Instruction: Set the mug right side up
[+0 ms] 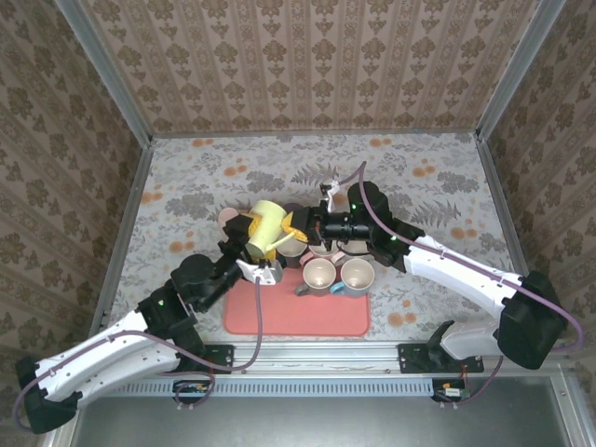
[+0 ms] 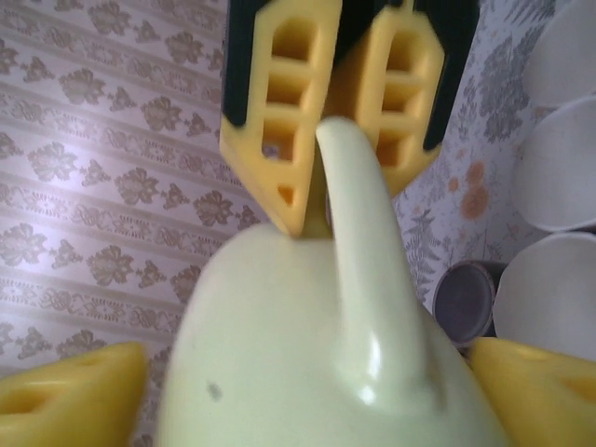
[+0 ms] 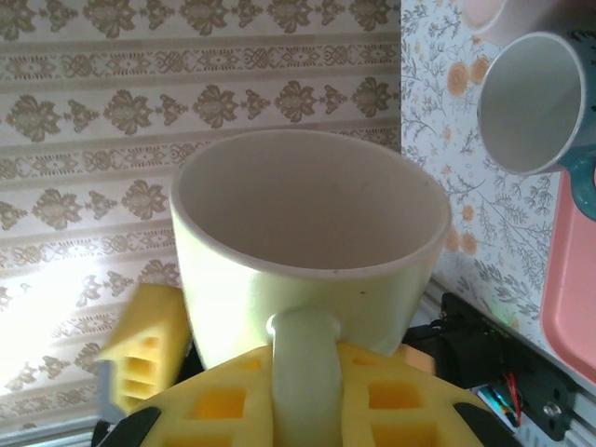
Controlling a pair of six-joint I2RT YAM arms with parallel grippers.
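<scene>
Mug (image 1: 268, 228), a single pale yellow one, hung off the table (image 1: 438, 177) between the two grippers, just beyond the far edge of the pink tray (image 1: 298, 321). The right gripper (image 3: 303, 382) was clamped on the handle (image 2: 358, 233), with one yellow finger (image 2: 279, 112) pressed to each side of the loop. The left gripper (image 2: 307, 382) was spread wide, its two fingertips (image 2: 70, 391) flanking the mug's body. Whether they touched the glaze I could not tell. From the right wrist the mug's mouth faced the camera and showed a bare, pale inside. From above it sat at a tilt, but how far over was hard to judge with both sets of fingers crowding it.

Around it I counted at least five other cups. Two pale cups (image 1: 319, 273) stood mouth up, side by side, at the tray's far edge, showing pale insides and handles, one grey and one blue. A third cup (image 1: 324, 249) sat just behind them, half hidden under the right arm. A dark cup (image 1: 291, 216) and a pinkish cup (image 1: 228, 217) showed beside the held mug, each mostly covered. From the left wrist, three white rims (image 2: 559, 168) were cut off at the right edge. One tray lay on the table, its near part bare.
</scene>
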